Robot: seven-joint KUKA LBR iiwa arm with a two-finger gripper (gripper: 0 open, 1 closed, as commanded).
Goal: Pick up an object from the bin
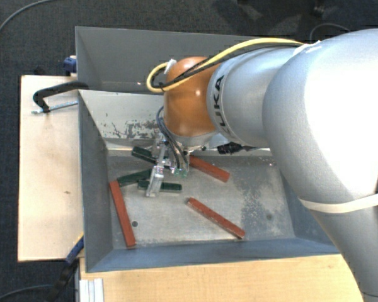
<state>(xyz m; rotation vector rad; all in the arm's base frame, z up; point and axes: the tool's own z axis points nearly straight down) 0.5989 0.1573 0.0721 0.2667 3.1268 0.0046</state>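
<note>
I have the claw (pixel 156 182) down at the floor of the grey metal bin (pixel 93 168), left of centre and towards the back wall. It sits in a small cluster of dark green flat sticks (pixel 134 179). One green stick lies slanted just behind the claw, one points out to its left, and one lies flat just beside its tip on the right. The tip touches or nearly touches that cluster. From this angle I cannot tell whether the claw is spread or pressed together, or whether any stick is pinched in it.

Above the claw, the orange wrist cover (pixel 186 106) and the yellow cable (pixel 239 48) hang over the back half of the bin. The silver arm (pixel 315 118) covers the bin's right rim.

Three other pieces lie apart from the cluster:
- A long red-brown flat stick (pixel 122 214) runs along the foot of the left wall, its lower end close to the front left corner.
- A second red-brown stick (pixel 215 218) lies slanted on the floor, right of centre and near the front wall.
- A shorter red-brown stick (pixel 211 170) lies just right of the claw, with its upper end under the wrist.

Between the left-wall stick and the slanted one, the floor in front of the claw is bare. There is also bare floor on the right side, past the shorter stick. The claw is near the left stick and well apart from the front wall.
</note>
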